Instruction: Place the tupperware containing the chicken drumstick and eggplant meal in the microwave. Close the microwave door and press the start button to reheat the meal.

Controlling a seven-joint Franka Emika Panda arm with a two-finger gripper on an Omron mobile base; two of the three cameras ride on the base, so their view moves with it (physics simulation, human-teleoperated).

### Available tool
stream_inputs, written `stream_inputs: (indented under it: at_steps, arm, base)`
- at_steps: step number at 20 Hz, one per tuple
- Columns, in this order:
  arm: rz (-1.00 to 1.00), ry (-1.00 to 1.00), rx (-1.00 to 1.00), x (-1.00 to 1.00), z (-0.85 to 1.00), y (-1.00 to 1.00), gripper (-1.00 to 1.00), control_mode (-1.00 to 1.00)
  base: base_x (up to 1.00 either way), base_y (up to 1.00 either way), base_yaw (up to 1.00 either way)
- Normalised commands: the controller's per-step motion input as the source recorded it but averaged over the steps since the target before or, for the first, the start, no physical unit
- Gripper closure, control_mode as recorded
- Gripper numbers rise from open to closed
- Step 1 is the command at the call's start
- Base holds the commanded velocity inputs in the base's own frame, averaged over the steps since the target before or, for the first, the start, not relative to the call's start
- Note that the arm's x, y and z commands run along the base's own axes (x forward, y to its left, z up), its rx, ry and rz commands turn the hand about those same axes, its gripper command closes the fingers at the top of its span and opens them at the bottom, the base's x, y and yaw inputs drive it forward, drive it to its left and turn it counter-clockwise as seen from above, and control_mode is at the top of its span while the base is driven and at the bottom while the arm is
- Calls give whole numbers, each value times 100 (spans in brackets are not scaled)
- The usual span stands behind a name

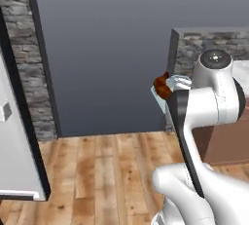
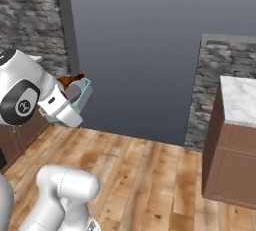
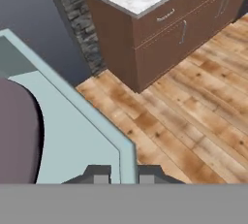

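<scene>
Holding a shallow pale blue-grey rectangular plastic tupperware (image 3: 72,131) by its rim, the two-finger gripper (image 3: 121,175) is pinching the thin wall narrowly, one dark fingertip sitting on each side of it. Resting inside the tub, just beyond the fingertips, is a rounded dull purple-grey eggplant (image 3: 17,136). Lying at the tub's far end from the gripper is a reddish-brown chicken drumstick (image 1: 162,85) with a darker tip. Hanging tilted in mid-air above a wooden plank floor (image 1: 107,170), the tub is standing clear of every surface. Standing well apart, past the gripper, is a brown cabinet (image 3: 164,34) with a white marble top.
</scene>
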Motion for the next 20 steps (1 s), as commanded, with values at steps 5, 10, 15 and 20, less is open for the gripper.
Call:
stream_inputs:
  at_steps: [5,10,15,20]
  arm:
    - [0,0,0,0,0,0,100,100]
    - [0,0,0,0,0,0,100,100]
    - [0,0,0,0,0,0,100,100]
    - [0,0,0,0,0,0,100,100]
  base:
    - [0,-1,-77]
    - [0,-11,-74]
    - [0,-25,-71]
    - [0,-29,-72]
